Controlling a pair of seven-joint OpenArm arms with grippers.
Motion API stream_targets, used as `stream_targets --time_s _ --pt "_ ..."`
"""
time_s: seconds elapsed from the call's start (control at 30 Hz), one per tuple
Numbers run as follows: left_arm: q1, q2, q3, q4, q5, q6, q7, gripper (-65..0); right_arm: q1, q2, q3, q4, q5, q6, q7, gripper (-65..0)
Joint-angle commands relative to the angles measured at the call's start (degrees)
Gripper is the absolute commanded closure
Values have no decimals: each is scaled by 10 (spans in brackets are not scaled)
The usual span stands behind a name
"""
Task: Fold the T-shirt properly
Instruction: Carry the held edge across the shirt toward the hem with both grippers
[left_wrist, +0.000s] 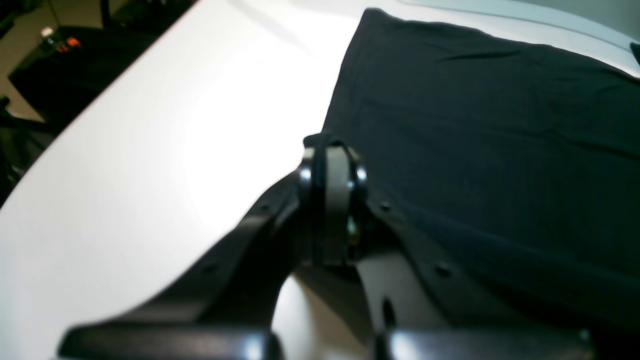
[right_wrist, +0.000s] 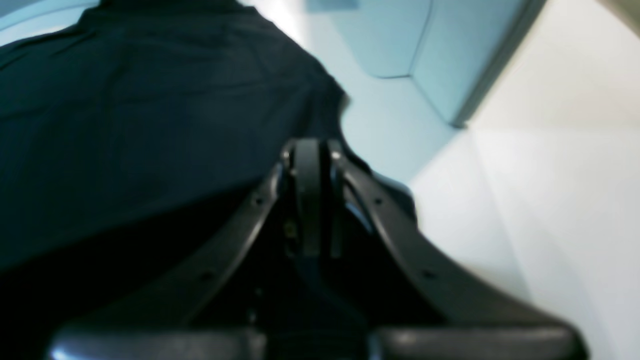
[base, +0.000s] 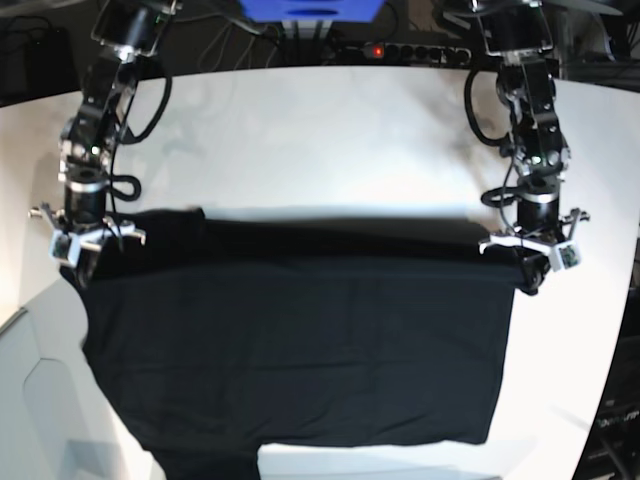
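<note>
T-shirt (base: 300, 340) lies broad on the tabletop (base: 320, 140), long axis from 9 to 3 o'clock, its far corners pinched by left hand (base: 528, 270) and right hand (base: 80, 258), cloth spreading toward 6 o'clock.

No text, label, brand, number or sign can be read in any of the views. The wrist pictures are blurred, and the small markings on the equipment along the top of the base view are too small to make out.
</note>
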Motion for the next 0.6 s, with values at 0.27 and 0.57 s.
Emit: stream_targets --time_s 0.27,0.57 --pt "-64 -6 -1 -63 3 5 -16 -4 134 53 -46 -99 4 -4 18 0" --pt "-111 -6 -1 -125 3 5 -18 -4 223 69 -71 -205 4 -4 18 0"
